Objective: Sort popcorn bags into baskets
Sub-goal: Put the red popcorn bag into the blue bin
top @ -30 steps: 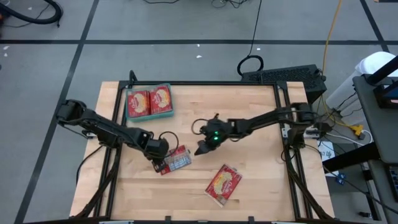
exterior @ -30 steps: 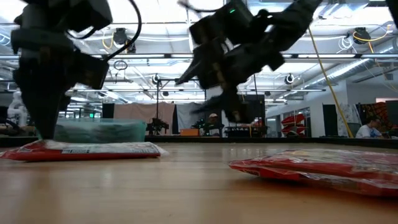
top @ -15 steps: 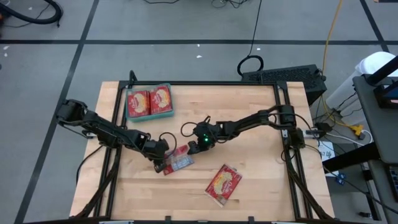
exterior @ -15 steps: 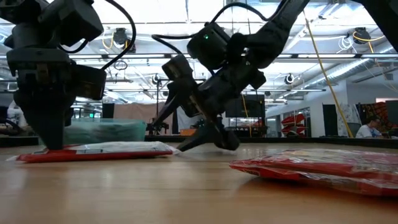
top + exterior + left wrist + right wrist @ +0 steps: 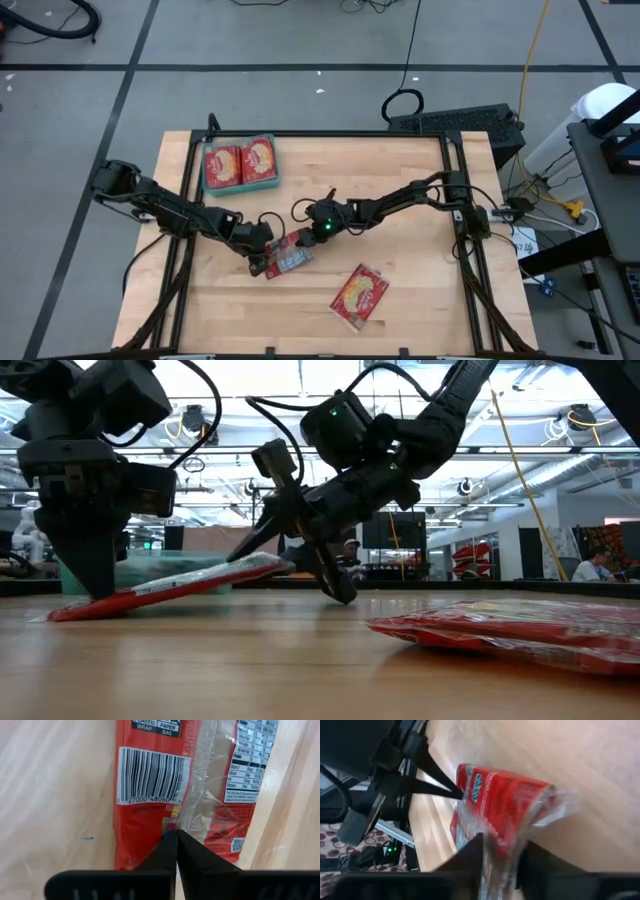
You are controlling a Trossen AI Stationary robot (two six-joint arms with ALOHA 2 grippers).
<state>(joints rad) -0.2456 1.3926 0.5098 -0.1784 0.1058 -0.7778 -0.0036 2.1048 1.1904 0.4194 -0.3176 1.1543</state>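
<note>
The left pincer [image 5: 258, 262] pinched one end of a flat red popcorn packet [image 5: 288, 256] mid-bench [image 5: 400, 200]; the right pincer [image 5: 302, 241] clasped its opposite, lifted end, tilting it.

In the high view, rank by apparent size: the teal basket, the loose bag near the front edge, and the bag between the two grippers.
1. Teal basket.
2. Loose popcorn bag.
3. Bag between the grippers, partly hidden and tilted, so its rank is unsure.

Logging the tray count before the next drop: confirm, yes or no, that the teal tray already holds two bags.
Yes: the high view shows two red popcorn bags lying side by side inside the teal tray.
</note>
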